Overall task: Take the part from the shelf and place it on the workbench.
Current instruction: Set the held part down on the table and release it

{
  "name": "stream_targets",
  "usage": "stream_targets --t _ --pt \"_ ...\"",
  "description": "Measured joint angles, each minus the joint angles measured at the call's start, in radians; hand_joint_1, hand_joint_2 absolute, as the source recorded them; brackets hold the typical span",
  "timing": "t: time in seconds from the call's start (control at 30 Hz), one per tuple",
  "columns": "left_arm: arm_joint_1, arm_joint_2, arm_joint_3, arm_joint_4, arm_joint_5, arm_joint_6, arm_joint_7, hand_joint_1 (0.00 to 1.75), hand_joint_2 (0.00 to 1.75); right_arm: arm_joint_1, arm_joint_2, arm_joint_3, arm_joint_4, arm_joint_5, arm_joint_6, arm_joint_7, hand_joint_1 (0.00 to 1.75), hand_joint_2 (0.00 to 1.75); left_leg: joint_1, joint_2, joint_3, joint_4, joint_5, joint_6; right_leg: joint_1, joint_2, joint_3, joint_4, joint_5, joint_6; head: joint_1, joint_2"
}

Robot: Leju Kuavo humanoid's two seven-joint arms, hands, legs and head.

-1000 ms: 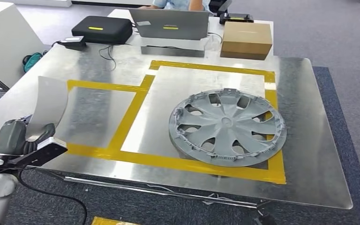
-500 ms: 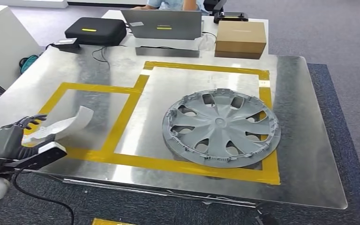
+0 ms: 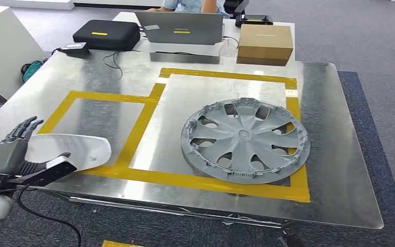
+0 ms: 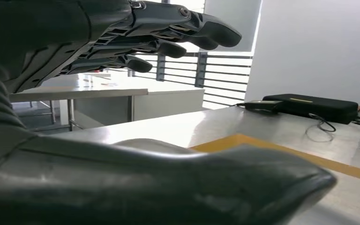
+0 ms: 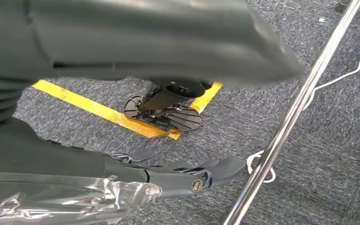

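The part (image 3: 69,148), a light grey curved panel, lies flat on the metal workbench (image 3: 334,128), across the near-left corner of the smaller yellow-taped frame (image 3: 108,98). My left hand (image 3: 11,150) is at the bench's near-left edge beside the part, with its fingers (image 3: 24,127) spread and lifted off it. The thumb (image 3: 60,156) lies along the part's near edge. In the left wrist view the part (image 4: 140,144) shows as a pale surface between the thumb and the raised fingers (image 4: 168,33). My right hand (image 5: 51,154) hangs over the carpet, fingers loosely apart, holding nothing.
A grey hubcap (image 3: 246,139) lies in the larger yellow frame on the right. Behind the bench stand a laptop (image 3: 180,28), a black case (image 3: 105,33) and a cardboard box (image 3: 265,43), with a person beyond. A white cabinet (image 3: 2,46) stands at the left.
The part has tipped from upright in my left hand to lying flat on the bench. The fingers have spread and come off it. The view has shifted slightly.
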Motion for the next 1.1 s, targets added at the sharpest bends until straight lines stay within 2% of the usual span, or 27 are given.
stream_targets --t 0.27,0.43,0.53,0.57,0.6,0.63,0.7,0.73,0.77,0.8,0.83,0.87,0.9,0.93,0.97,1.03,1.07,1.1 --pt "0.016 0.0 0.005 -0.004 0.1 0.004 -0.059 0.0 0.0 -0.006 -0.003 0.02 0.012 -0.027 -0.011 -0.005 0.0 0.0 0.0 0.0 0.0 0.0 -0.001 0.001 -0.001 0.0 0.0 -0.001 0.0 0.0 0.0 0.0" --pt "0.049 0.0 0.022 -0.025 0.151 0.009 -0.09 0.0 0.0 -0.005 -0.004 0.023 0.02 -0.039 -0.014 -0.007 0.0 0.0 -0.004 0.0 -0.001 0.007 -0.003 0.016 -0.005 0.0 0.001 -0.004 0.004 0.008 -0.001 0.0" --pt "0.086 -0.001 0.043 -0.062 0.192 0.017 -0.125 0.0 0.0 -0.003 -0.004 0.023 0.024 -0.05 -0.017 -0.008 0.0 0.0 -0.004 0.004 0.001 -0.002 0.012 0.026 -0.007 0.002 0.001 -0.011 0.012 0.02 -0.001 0.0" --pt "0.101 -0.001 0.051 -0.078 0.203 0.02 -0.137 0.0 0.0 -0.001 -0.005 0.023 0.025 -0.054 -0.019 -0.01 0.0 0.0 -0.001 0.006 0.004 -0.011 0.021 0.03 -0.006 0.0 -0.003 -0.007 0.006 0.026 0.0 0.0" --pt "0.117 -0.002 0.06 -0.093 0.212 0.021 -0.147 0.0 0.0 0.0 -0.006 0.023 0.025 -0.058 -0.02 -0.011 0.0 0.0 0.004 0.009 0.006 -0.02 0.028 0.032 -0.006 -0.003 -0.013 0.015 -0.013 0.031 0.002 0.0" --pt "0.133 -0.004 0.068 -0.106 0.218 0.023 -0.155 0.0 0.0 0.001 -0.008 0.023 0.025 -0.061 -0.021 -0.012 0.0 0.0 0.008 0.012 0.008 -0.027 0.033 0.033 -0.007 -0.008 -0.032 0.06 -0.043 0.037 0.003 0.0" --pt "0.161 -0.007 0.08 -0.125 0.225 0.024 -0.164 0.0 0.0 0.004 -0.008 0.023 0.026 -0.063 -0.022 -0.012 0.0 0.0 0.011 0.015 0.007 -0.028 0.035 0.033 -0.015 -0.013 -0.082 0.194 -0.11 0.05 0.004 0.0" --pt "0.171 -0.009 0.084 -0.13 0.226 0.024 -0.165 0.0 0.0 0.005 -0.009 0.023 0.026 -0.063 -0.023 -0.012 0.0 0.0 0.013 0.016 0.007 -0.027 0.035 0.032 -0.019 -0.014 -0.098 0.245 -0.127 0.056 0.004 0.0" --pt "0.179 -0.011 0.088 -0.134 0.226 0.024 -0.165 0.0 0.0 0.006 -0.009 0.023 0.026 -0.063 -0.023 -0.012 0.0 0.0 0.016 0.017 0.006 -0.026 0.036 0.03 -0.023 -0.015 -0.099 0.264 -0.126 0.062 0.004 0.0" --pt "0.185 -0.013 0.091 -0.138 0.227 0.024 -0.165 0.0 0.0 0.007 -0.011 0.024 0.026 -0.063 -0.023 -0.012 0.0 0.0 0.021 0.016 0.006 -0.025 0.035 0.026 -0.027 -0.016 -0.08 0.24 -0.107 0.069 0.004 0.0" --pt "0.189 -0.014 0.094 -0.142 0.227 0.024 -0.165 0.0 0.0 0.008 -0.012 0.024 0.026 -0.064 -0.023 -0.013 0.0 0.0 0.026 0.015 0.006 -0.021 0.034 0.02 -0.032 -0.017 -0.042 0.18 -0.076 0.075 0.004 0.0" --pt "0.192 -0.016 0.098 -0.147 0.227 0.024 -0.165 0.0 0.0 0.006 -0.012 0.024 0.026 -0.064 -0.023 -0.013 0.0 0.0 0.031 0.014 0.005 -0.017 0.031 0.013 -0.035 -0.018 0.002 0.11 -0.058 0.082 0.005 0.0" --pt "0.194 -0.016 0.1 -0.151 0.227 0.024 -0.165 0.0 0.0 0.004 -0.013 0.024 0.027 -0.065 -0.023 -0.014 0.0 0.0 0.033 0.012 0.002 -0.011 0.029 0.003 -0.034 -0.016 0.04 0.051 -0.044 0.082 0.005 0.0" --pt "0.195 -0.017 0.102 -0.155 0.227 0.024 -0.166 0.0 0.0 0.002 -0.013 0.025 0.027 -0.065 -0.023 -0.014 0.0 0.0 0.034 0.011 -0.001 -0.006 0.027 -0.006 -0.033 -0.015 0.063 0.013 -0.042 0.078 0.006 0.0" --pt "0.196 -0.018 0.103 -0.158 0.227 0.024 -0.166 0.0 0.0 0.0 -0.013 0.025 0.027 -0.066 -0.023 -0.015 0.0 0.0 0.034 0.01 -0.005 -0.002 0.029 -0.015 -0.03 -0.013 0.07 0.002 -0.049 0.07 0.006 0.0" --pt "0.197 -0.019 0.105 -0.162 0.227 0.024 -0.167 0.0 0.0 -0.001 -0.015 0.026 0.028 -0.066 -0.024 -0.015 0.0 0.0 0.036 0.009 -0.01 -0.001 0.033 -0.03 -0.028 -0.011 0.064 -0.001 -0.046 0.046 0.004 0.0" --pt "0.198 -0.019 0.107 -0.163 0.227 0.024 -0.167 0.0 0.0 -0.001 -0.016 0.026 0.028 -0.066 -0.024 -0.015 0.0 0.0 0.037 0.009 -0.014 0.003 0.027 -0.034 -0.027 -0.012 0.062 -0.005 -0.043 0.034 0.002 0.0" --pt "0.198 -0.019 0.108 -0.165 0.228 0.024 -0.167 0.0 0.0 -0.002 -0.017 0.026 0.028 -0.066 -0.024 -0.015 0.0 0.0 0.038 0.009 -0.025 0.024 0.007 -0.036 -0.027 -0.012 0.06 -0.011 -0.038 0.021 0.001 0.0"
